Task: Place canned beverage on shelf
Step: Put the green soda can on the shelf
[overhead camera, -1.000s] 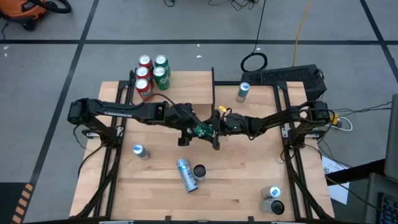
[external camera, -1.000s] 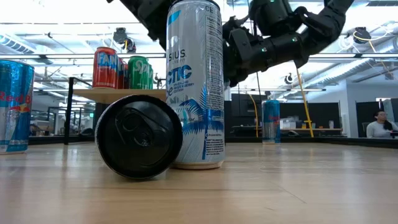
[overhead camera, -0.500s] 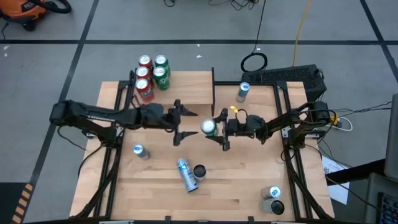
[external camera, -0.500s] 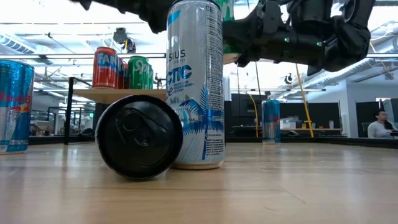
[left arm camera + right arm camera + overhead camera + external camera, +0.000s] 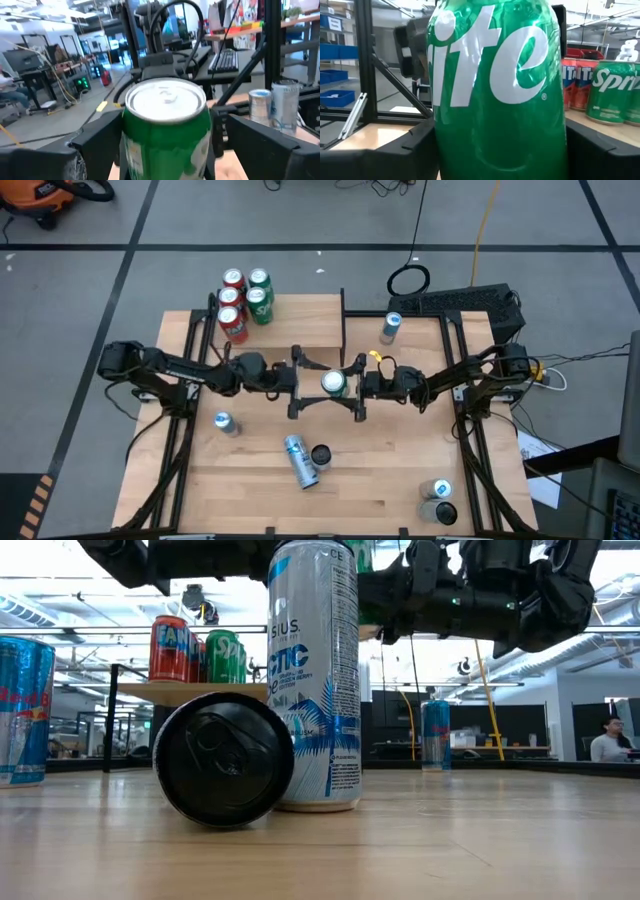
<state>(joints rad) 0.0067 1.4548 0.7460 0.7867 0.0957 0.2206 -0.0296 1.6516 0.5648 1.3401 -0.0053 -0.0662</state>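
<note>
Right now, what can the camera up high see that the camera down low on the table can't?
Only the high view shows the whole table, both arms, the left gripper open and facing the can, and the can by the table's far edge. Only the low view shows the room behind, with a seated person. Both show the green can in the right gripper, the shelf with its red and green cans, and the lying black can.

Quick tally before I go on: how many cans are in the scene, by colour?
Red cans: 3
Green cans: 3, counting the green can in the right end effector
Silver-blue cans: 4
Black cans: 2
Total: 12
</note>
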